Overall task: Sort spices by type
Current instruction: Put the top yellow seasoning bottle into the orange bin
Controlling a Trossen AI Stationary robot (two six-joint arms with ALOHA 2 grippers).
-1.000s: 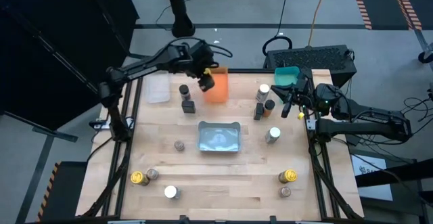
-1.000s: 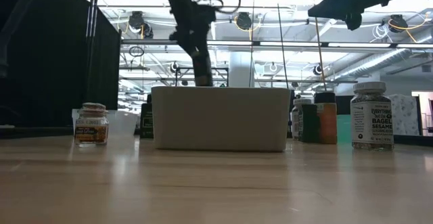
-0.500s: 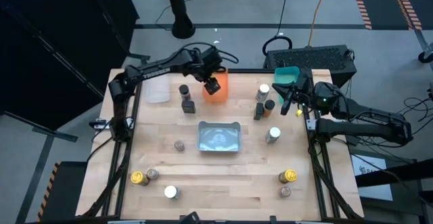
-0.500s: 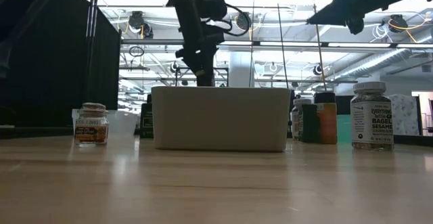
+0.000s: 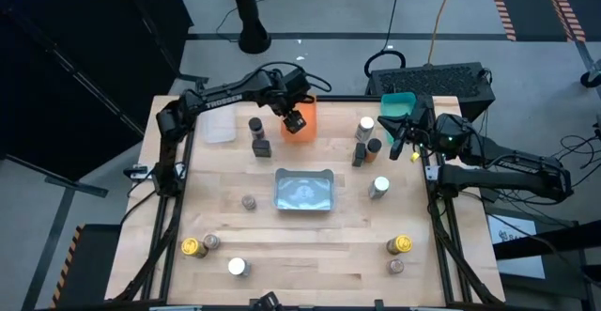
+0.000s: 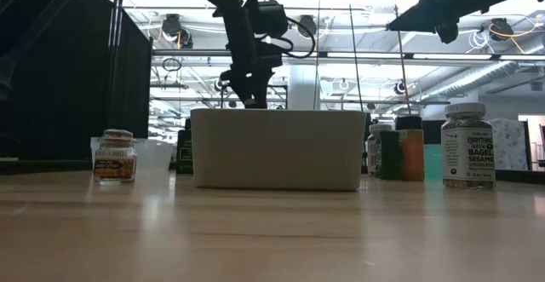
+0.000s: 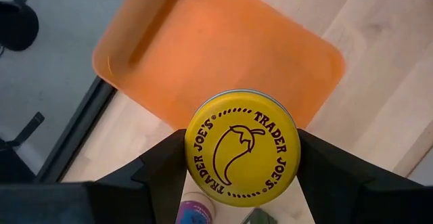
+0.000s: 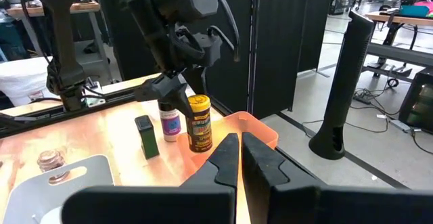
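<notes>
Step in hand: the left gripper [image 7: 237, 183] holds a yellow-lidded spice jar [image 7: 241, 147], fingers clamped on its sides, above the near edge of the orange bin [image 7: 223, 55] at the far side of the tabletop [image 5: 329, 236].
Right arm: the right gripper [image 5: 402, 142] hangs at the right edge by the teal bin [image 5: 398, 104], fingers pressed together on nothing.
Orange bin: looks empty inside in the left wrist view.
Teal bin: partly hidden by the right arm; contents cannot be told.
Clear bin [image 5: 218, 123]: at the far left; nothing shows in it.
White bin [image 5: 303, 191]: mid-tabletop; nothing plainly inside.
Loose spices: a dark-lidded jar [image 5: 254, 125] and a dark box [image 5: 262, 147] beside the orange bin; a cluster of jars [image 5: 366, 140] near the teal bin; a white-lidded jar [image 5: 379, 188] right of the white bin; a brown-lidded jar [image 5: 249, 201] left of it; a front-left group [image 5: 194, 246]; a front-right pair [image 5: 399, 245].
Progress: early, by my reading; almost every jar is unsorted and no bin visibly holds one.
</notes>
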